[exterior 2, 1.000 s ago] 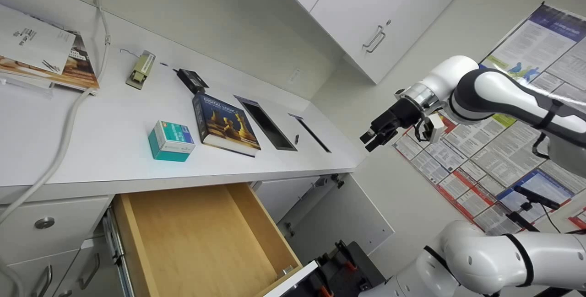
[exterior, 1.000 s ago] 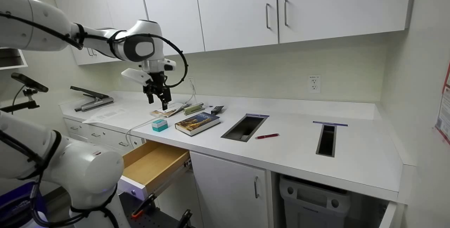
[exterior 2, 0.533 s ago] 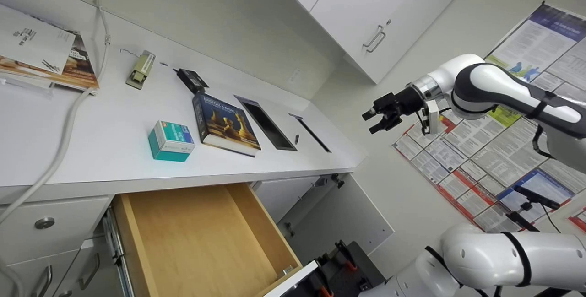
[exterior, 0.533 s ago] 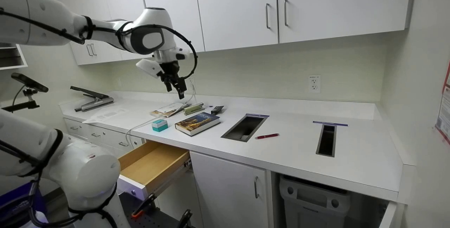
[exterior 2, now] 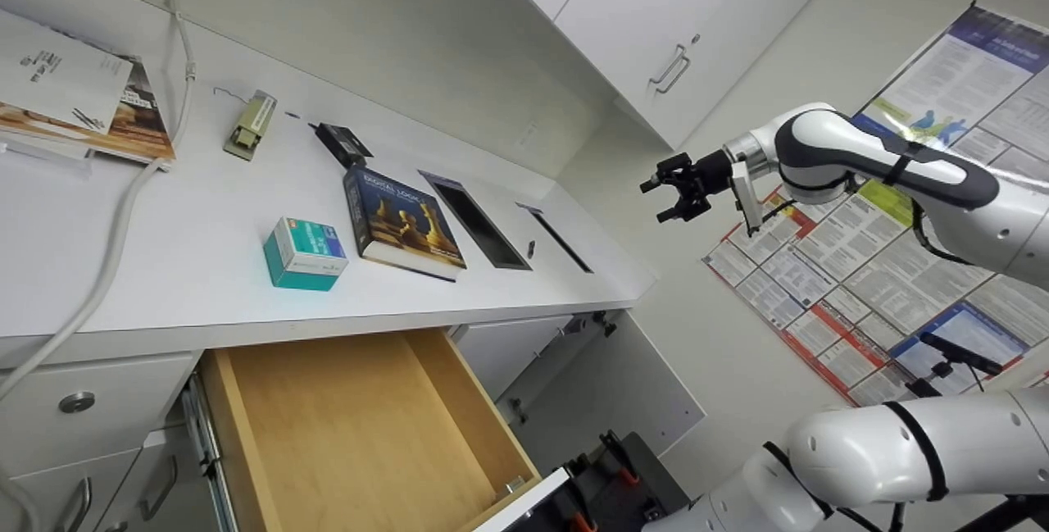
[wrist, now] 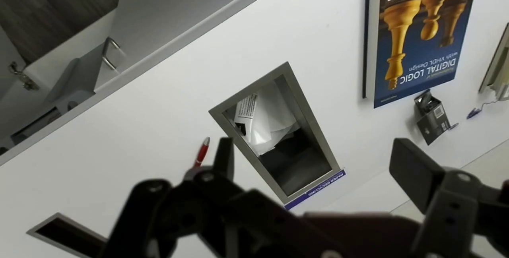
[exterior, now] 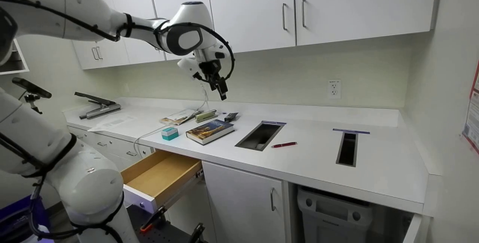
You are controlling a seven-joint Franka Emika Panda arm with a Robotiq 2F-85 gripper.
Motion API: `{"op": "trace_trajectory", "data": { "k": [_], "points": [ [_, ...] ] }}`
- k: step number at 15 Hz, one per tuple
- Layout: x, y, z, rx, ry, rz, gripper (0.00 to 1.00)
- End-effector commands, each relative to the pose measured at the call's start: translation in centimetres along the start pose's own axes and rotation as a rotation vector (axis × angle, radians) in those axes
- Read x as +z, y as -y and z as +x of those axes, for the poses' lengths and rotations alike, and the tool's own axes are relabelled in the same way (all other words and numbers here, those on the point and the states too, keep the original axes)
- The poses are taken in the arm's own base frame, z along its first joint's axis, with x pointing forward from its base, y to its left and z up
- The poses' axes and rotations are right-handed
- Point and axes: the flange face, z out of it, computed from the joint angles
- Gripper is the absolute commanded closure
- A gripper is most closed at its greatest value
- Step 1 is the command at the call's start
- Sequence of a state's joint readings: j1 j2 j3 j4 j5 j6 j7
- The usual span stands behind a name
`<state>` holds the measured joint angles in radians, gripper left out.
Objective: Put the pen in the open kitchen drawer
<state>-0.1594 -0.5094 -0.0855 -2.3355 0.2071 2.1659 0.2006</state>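
My fingers (wrist: 413,170) are wide apart and hold nothing; they hang higher than the table (exterior: 318,160). The red pen (exterior: 284,145) lies on this table, just beside the wide hole (wrist: 310,119), and in the wrist view one finger hides part of it. The wooden drawer (exterior 2: 352,434) stands open below.

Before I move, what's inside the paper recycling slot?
Pale sheets with some print; anything under them is covered, and one end of the slot is too dark to tell.

Wrist view: the gripper (wrist: 314,158) partly hides the pen (wrist: 202,152).
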Motion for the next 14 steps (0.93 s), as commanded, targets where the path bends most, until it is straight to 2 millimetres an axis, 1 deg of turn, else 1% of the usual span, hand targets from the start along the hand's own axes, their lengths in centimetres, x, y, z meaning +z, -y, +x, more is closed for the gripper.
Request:
{"op": "trace_trajectory", "data": {
  "k": [1,5,7,9,12,14],
  "points": [
    [-0.1,0.0,0.0,-0.001,0.0,0.0,0.0],
    [-0.5,0.3,-0.2,-0.008,-0.008,0.005,0.0],
    [0.7,0.4,2.7,0.067,-0.048,-0.026,0.0],
    [2.2,-0.1,5.7,0.156,-0.089,-0.047,0.0],
    [5.7,-1.3,10.7,0.257,-0.128,-0.12,0.0],
    [8.4,-2.3,13.7,0.273,-0.136,-0.163,0.0]
  ]
}}
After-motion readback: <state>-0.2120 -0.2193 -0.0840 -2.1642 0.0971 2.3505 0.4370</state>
